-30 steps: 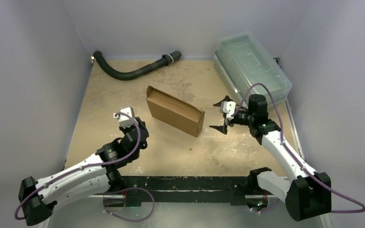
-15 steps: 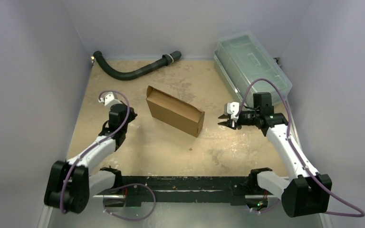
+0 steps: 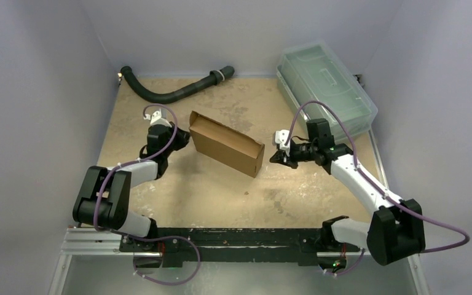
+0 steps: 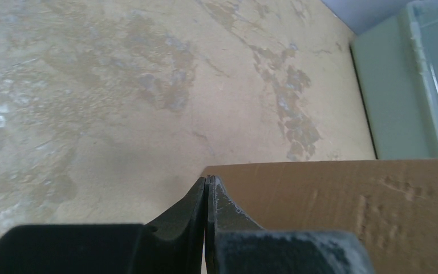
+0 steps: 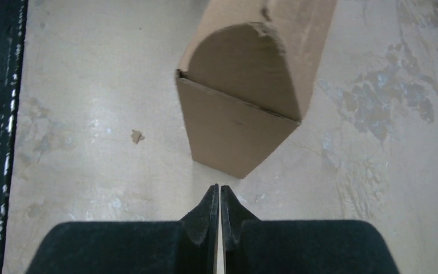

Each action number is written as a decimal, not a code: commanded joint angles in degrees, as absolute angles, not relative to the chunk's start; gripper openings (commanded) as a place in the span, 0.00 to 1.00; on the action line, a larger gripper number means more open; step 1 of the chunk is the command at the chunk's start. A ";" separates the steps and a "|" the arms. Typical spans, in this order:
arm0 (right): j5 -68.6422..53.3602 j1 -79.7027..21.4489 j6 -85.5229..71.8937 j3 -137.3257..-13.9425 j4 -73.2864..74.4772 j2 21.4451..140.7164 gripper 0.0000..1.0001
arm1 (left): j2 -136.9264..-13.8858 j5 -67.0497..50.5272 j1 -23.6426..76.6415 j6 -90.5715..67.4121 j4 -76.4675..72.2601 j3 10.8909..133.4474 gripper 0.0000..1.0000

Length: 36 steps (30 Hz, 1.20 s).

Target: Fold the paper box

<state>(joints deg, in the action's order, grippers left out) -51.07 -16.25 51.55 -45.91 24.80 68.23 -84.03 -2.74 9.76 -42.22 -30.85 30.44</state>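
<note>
The paper box (image 3: pixel 226 144) is a brown cardboard shape lying slantwise in the middle of the table, folded into a long open form. My left gripper (image 3: pixel 182 140) is shut at the box's left end. In the left wrist view its fingertips (image 4: pixel 206 180) meet with nothing between them, right at a corner of the box (image 4: pixel 342 205). My right gripper (image 3: pixel 276 157) is shut just off the box's right end. In the right wrist view its closed tips (image 5: pixel 217 187) stop a little short of the box's end face (image 5: pixel 234 131), which has a rounded flap tucked in.
A clear greenish plastic bin (image 3: pixel 326 86) stands at the back right and also shows in the left wrist view (image 4: pixel 410 85). A black hose (image 3: pixel 172 91) lies along the back left. A small cardboard scrap (image 5: pixel 137 136) lies near the box. The black rail (image 3: pixel 233 236) runs along the front edge.
Both grippers have closed. The left arm swung from the near left up to the box's left end. The right gripper stayed near the box's right end.
</note>
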 commanded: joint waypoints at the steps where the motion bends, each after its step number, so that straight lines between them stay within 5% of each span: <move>1: -45.51 -17.08 40.48 -45.08 14.28 68.86 0.04 | -84.29 -9.31 9.34 -41.47 -37.84 29.81 0.00; 9: -41.42 -17.34 35.98 -45.11 10.89 69.03 0.07 | -84.66 -14.94 9.36 -44.40 -43.30 24.67 0.00; 30: -50.36 -4.07 63.37 -60.43 49.15 64.78 0.25 | -79.61 -21.59 16.87 -46.51 -46.04 18.15 0.00; 36: -44.39 -4.12 60.01 -59.28 50.19 63.85 0.24 | -66.26 -15.62 17.06 -46.63 -35.89 14.52 0.00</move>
<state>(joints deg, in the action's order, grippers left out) -46.81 -4.32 60.16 -59.05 46.70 65.25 -76.40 -19.70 16.91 -46.28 -41.04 16.64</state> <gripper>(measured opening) 0.244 0.003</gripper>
